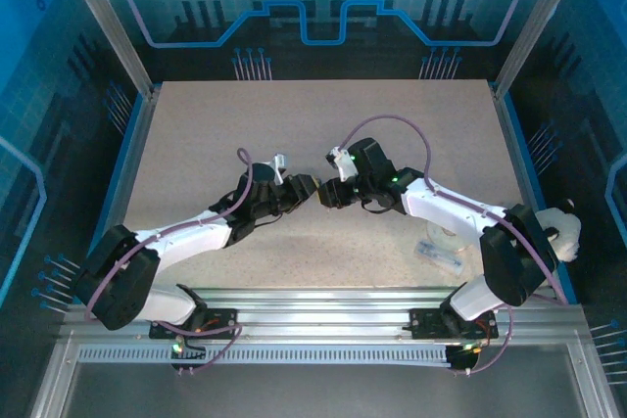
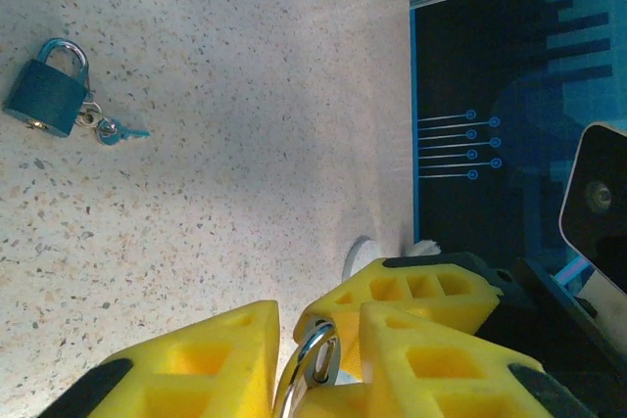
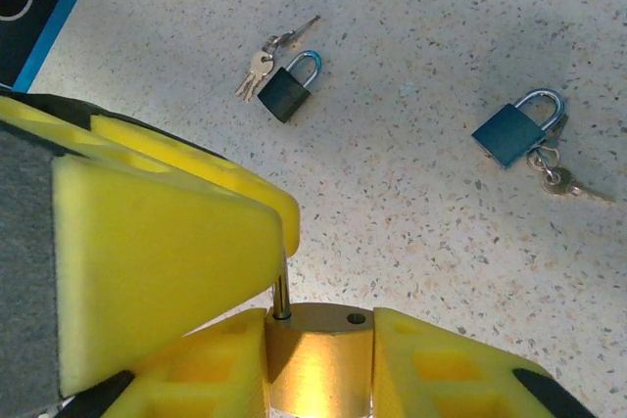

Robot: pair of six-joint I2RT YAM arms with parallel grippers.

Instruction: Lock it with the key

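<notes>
**Brass padlock held between two grippers above the desk**

The right gripper (image 3: 318,328) is clamped across the narrow sides of the brass padlock (image 3: 318,371), which is held off the desk (image 3: 441,26) at mid-table. The left gripper (image 2: 315,328) has its jaws close on either side of the steel shackle (image 2: 306,364); whether they already pinch it cannot be told. The body is judged rigid, dense and smooth, so it may slip on the pads. It is best gripped by the broad faces, leaving the keyway end free. Lying well apart are a dark padlock (image 3: 284,95) with keys (image 3: 257,68) and a blue padlock (image 3: 511,132).
</notes>
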